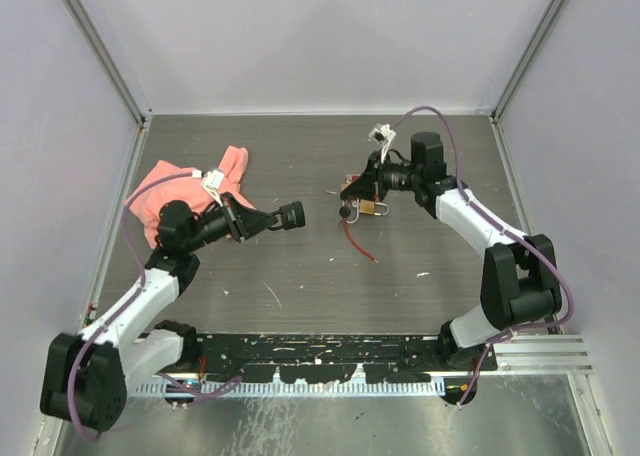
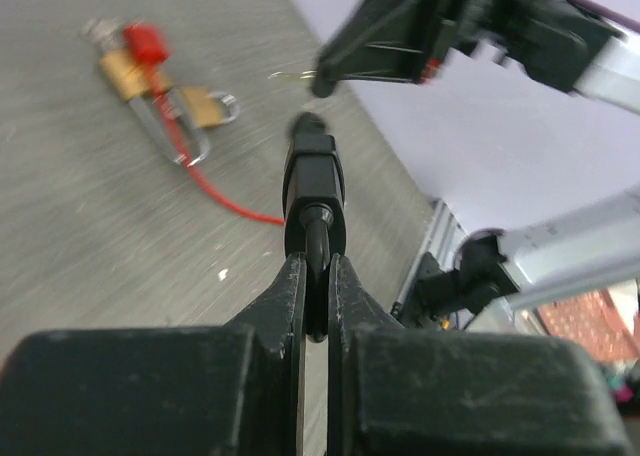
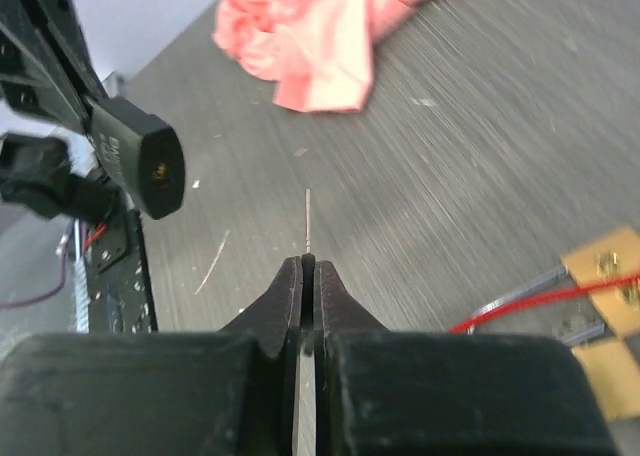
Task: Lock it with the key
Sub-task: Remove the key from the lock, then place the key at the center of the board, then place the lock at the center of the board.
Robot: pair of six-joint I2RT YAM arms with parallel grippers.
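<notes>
The left gripper [image 2: 315, 276] has its fingers pressed together on the end of a black lock [image 2: 313, 181]. It holds this lock in the air, well to the left of the brass padlocks [image 1: 369, 207] that lie on the table. The face of the lock, with a round opening, is turned toward the other arm. The right gripper [image 3: 308, 268] hangs high above the padlocks, and its fingers pinch a thin metal key [image 3: 308, 216], which is seen edge-on and points toward the black lock.

In my judgement the task is about half done. Both pieces are picked up and they face each other, but the key is well apart from the opening and is not yet inserted. What is left is to bring the tip to the opening, push it in and turn it. A red cord [image 1: 358, 239] trails from the padlocks, and a pink cloth [image 1: 190, 188] lies far to their left.
</notes>
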